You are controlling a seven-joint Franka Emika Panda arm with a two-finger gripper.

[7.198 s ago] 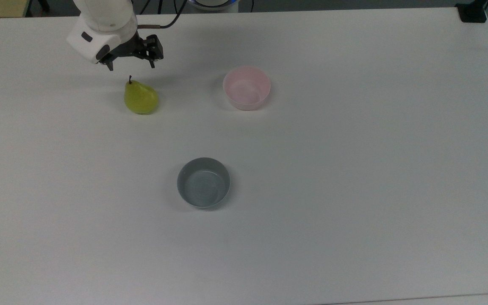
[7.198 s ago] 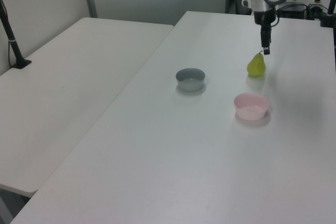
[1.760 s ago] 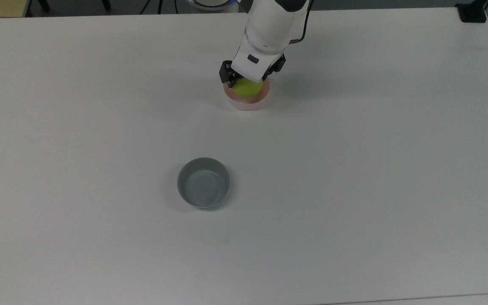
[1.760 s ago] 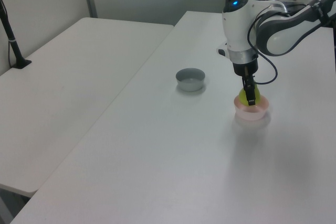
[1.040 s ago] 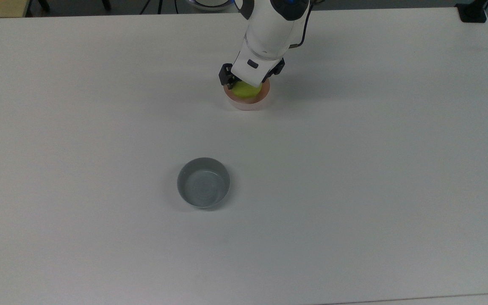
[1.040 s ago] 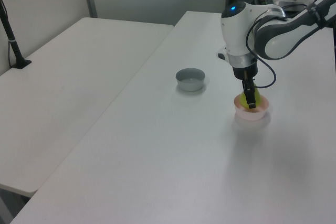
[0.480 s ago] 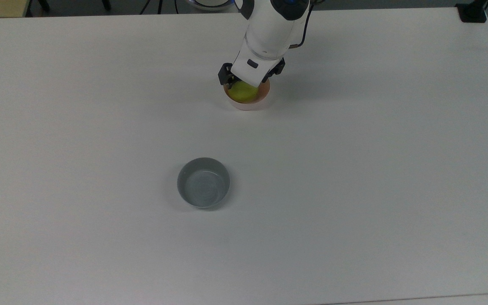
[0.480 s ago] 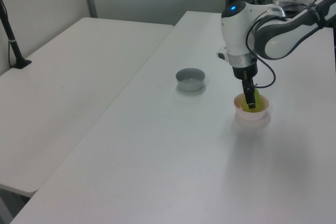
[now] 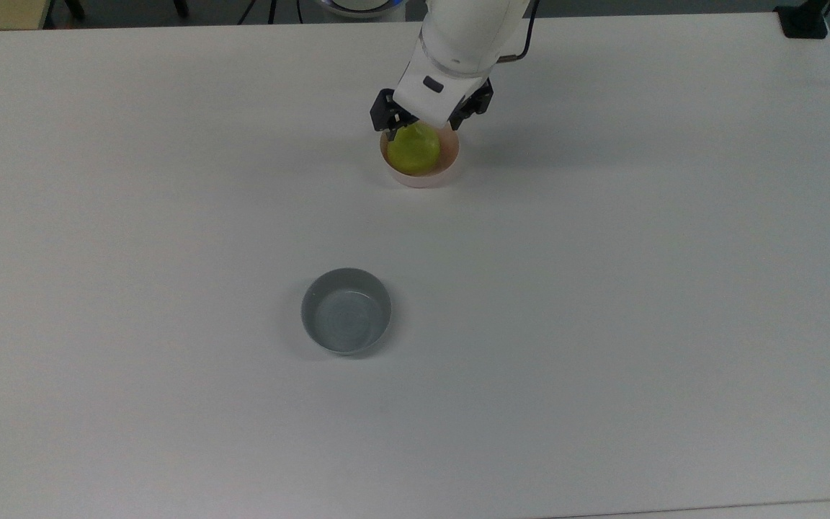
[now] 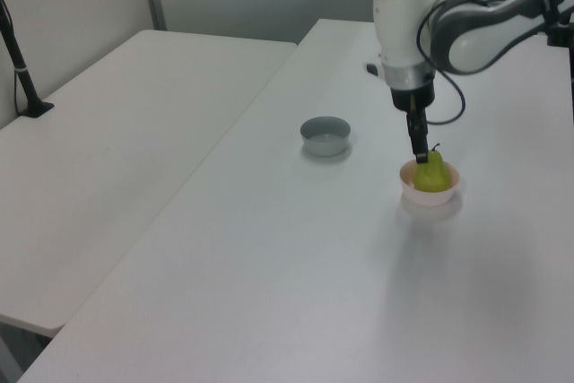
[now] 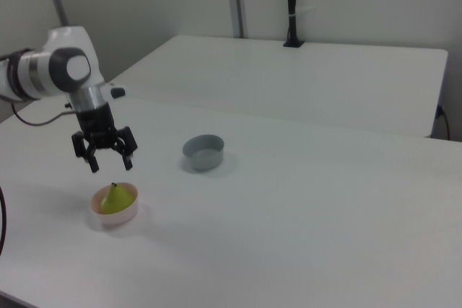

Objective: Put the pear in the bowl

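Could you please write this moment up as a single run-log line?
gripper: open, above bowl | pear: upright in pink bowl, released | grey bowl: empty | placement: looks done

Top view: steep overhead look down on the white table [image 9: 602,324]; left view and right view: raised, oblique, from opposite sides; all share the grey bowl [image 9: 346,311] and pink bowl [image 9: 422,176].

From my remote station: two white tables [image 10: 269,248] stand side by side before pale partition walls [image 11: 346,5], a black pole [image 11: 291,5] clamped to the farther table [image 11: 303,81].
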